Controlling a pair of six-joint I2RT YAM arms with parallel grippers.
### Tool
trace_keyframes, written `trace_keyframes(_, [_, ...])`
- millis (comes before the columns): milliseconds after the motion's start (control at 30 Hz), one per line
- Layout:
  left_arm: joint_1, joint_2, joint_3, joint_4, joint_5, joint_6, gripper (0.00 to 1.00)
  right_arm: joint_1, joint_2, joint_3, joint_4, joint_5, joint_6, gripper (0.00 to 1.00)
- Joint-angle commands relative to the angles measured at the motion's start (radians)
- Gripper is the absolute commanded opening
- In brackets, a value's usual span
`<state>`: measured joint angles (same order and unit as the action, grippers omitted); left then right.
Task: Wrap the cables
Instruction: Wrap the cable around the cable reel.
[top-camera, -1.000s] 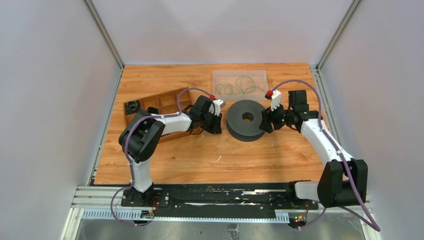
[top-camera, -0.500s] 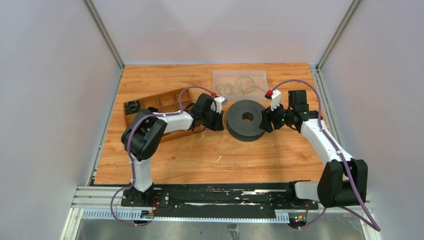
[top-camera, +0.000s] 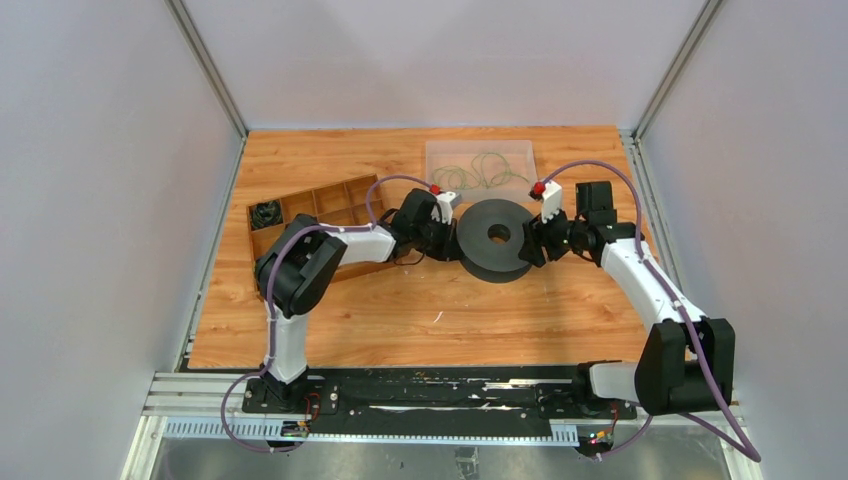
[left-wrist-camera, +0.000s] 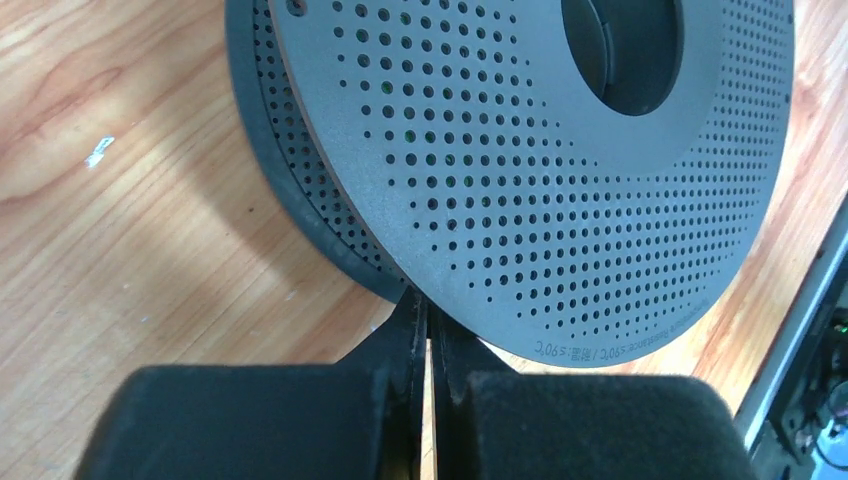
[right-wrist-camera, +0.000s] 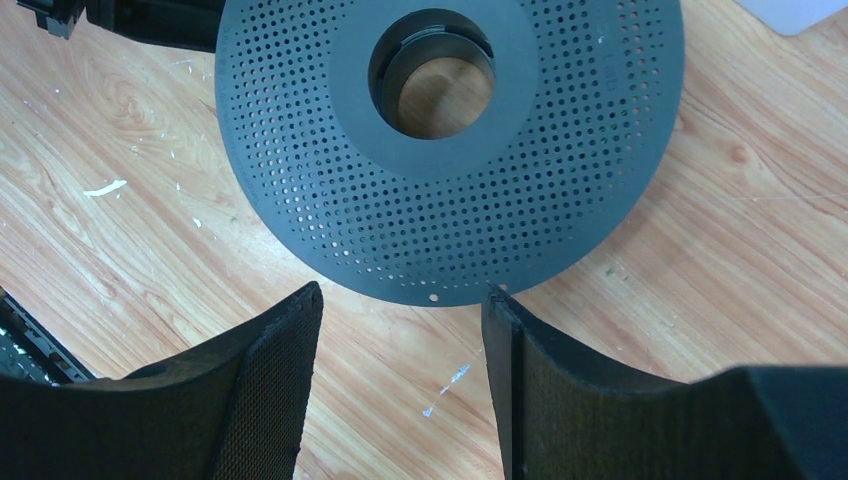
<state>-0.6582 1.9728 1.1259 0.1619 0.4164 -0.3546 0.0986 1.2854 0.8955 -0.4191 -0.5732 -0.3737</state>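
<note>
The thin olive-green cables (top-camera: 480, 172) lie in loose loops in a clear tray (top-camera: 445, 148) at the back. A black perforated spool (top-camera: 493, 240) lies flat in front of it. My left gripper (top-camera: 450, 232) is shut, its tips (left-wrist-camera: 428, 305) wedged at the spool's (left-wrist-camera: 500, 150) left rim, between the two flanges. No cable shows between its jaws. Green glints through a few of the spool's holes. My right gripper (top-camera: 534, 242) is open and empty at the spool's right rim. In the right wrist view its gripper (right-wrist-camera: 400, 315) faces the spool (right-wrist-camera: 450, 150).
A wooden compartment box (top-camera: 325, 203) stands at the left behind my left arm, with a black cord bundle (top-camera: 266, 213) in its far-left compartment. Grey walls and metal posts close in both sides. The black base rail (top-camera: 430, 390) runs along the near edge.
My left gripper has moved slightly right, in at the spool's left rim. The right arm and the spool have hardly moved.
</note>
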Motion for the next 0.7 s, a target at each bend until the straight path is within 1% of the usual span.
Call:
trace_keyframes(0, [-0.019,0.031,-0.024,0.115,0.019,-0.118,0.00,0.015,-0.010,-0.018,0.001,0.013,0.005,0.59])
trace_keyframes(200, [-0.020,0.042,-0.050,0.169,0.019,-0.182,0.00,0.016,-0.018,-0.025,0.002,0.018,0.004,0.59])
trace_keyframes(400, [-0.021,0.050,-0.102,0.237,0.027,-0.254,0.04,0.016,-0.014,-0.022,0.001,0.019,0.002,0.59])
trace_keyframes(667, [-0.029,0.084,-0.112,0.301,0.078,-0.333,0.06,0.016,-0.023,-0.029,0.002,0.025,0.001,0.59])
